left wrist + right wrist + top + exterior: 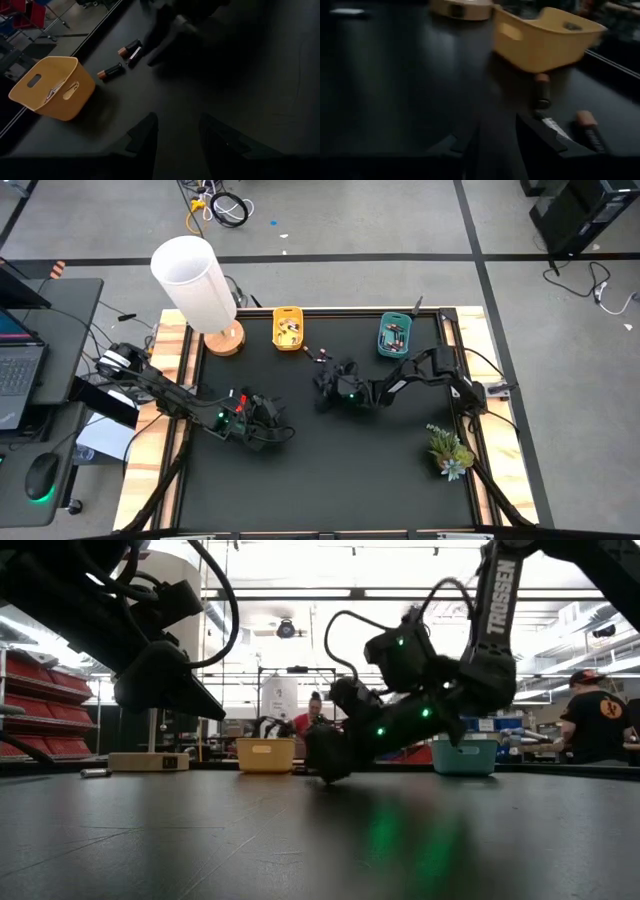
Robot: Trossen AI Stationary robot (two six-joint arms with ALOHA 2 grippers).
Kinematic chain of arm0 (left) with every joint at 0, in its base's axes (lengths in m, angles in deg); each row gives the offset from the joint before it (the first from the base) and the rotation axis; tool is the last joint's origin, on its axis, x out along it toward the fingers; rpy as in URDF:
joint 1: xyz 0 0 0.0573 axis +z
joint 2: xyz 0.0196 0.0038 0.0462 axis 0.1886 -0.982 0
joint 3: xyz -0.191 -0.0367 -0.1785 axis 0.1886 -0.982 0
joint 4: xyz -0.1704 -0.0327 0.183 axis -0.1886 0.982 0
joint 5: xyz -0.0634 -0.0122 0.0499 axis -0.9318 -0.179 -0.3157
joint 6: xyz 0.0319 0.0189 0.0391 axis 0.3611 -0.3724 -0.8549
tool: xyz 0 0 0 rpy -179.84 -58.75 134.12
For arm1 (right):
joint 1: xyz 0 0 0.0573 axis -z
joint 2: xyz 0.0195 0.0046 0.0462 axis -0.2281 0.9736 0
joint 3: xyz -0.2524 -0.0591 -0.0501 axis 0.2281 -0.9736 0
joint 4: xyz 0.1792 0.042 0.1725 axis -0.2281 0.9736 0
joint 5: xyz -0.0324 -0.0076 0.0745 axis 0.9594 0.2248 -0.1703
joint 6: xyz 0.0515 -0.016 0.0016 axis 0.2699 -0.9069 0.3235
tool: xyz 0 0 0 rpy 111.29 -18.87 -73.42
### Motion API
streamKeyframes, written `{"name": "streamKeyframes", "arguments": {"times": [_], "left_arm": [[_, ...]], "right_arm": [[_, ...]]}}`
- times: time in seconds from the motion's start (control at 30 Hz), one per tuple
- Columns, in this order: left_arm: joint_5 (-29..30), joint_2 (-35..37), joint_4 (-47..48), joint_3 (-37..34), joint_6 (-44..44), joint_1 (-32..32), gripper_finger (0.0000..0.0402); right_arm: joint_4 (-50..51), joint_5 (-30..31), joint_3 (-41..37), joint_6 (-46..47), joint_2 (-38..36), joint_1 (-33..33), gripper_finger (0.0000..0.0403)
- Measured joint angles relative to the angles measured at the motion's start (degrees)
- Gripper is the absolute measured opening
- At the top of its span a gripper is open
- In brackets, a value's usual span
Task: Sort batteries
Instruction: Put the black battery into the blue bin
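The tabletop (320,480) is big, black and mostly bare, and the sorting looks nearly done, though a little is left. Near the top middle of the high view sit two small bins. The yellow bin (288,328) already has some batteries inside, and so does the teal bin (394,335) to its right, but they are too small there to tell which kind went where. The right arm reaches in from the right side of the high view, and the right gripper (327,388) is down low near the middle of the frame, just below the yellow bin. Its jaws look a bit apart with nothing between them. The left arm waits in the lower left of the high view, with the left gripper (280,432) held above the tabletop, jaws apart and empty. Three batteries are still out on the tabletop near the yellow bin, and a silvery one lies off to the left near the round wooden base. In the left wrist view, one battery (111,71) lies alone just beside the bin, and a pair (131,51) lies side by side, touching, a little farther off, close to the right gripper. Each one is a small tube lying flat, two of them dark with a copper end. One of the pair shows a thin light stripe. My guess is these three and the silvery one are the last ones to pick up and drop in a bin.
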Motion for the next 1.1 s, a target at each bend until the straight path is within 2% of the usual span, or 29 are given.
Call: {"name": "streamKeyframes", "arguments": {"times": [0.13,0.23,0.33,0.5,0.7,1.1], "left_arm": [[0.0,0.0,0.0,0.0,0.0,0.0,0.0147],[0.0,0.0,0.0,0.0,0.0,0.0,0.0147],[-0.1,0.0,-0.1,0.0,0.3,0.0,0.0147],[-0.1,0.0,-0.3,0.0,0.5,0.0,0.0147],[-0.1,0.0,-0.3,0.0,0.2,0.0,0.0147],[-0.1,0.0,-0.3,0.0,0.1,0.0,0.0147]], "right_arm": [[5.5,0.0,-0.1,-0.9,-3.9,1.4,0.0127],[8.4,4.5,-0.3,-2.4,-6.2,3.7,0.0126],[8.6,5.5,-1.6,-2.7,-8.1,5.1,0.0127],[9.1,0.6,-4.7,5.0,-9.4,9.6,0.0121],[9.3,-4.7,-5.1,7.2,-9.2,10.2,0.0112],[10.7,-7.4,-5.0,8.7,-8.9,10.8,0.0107]]}}
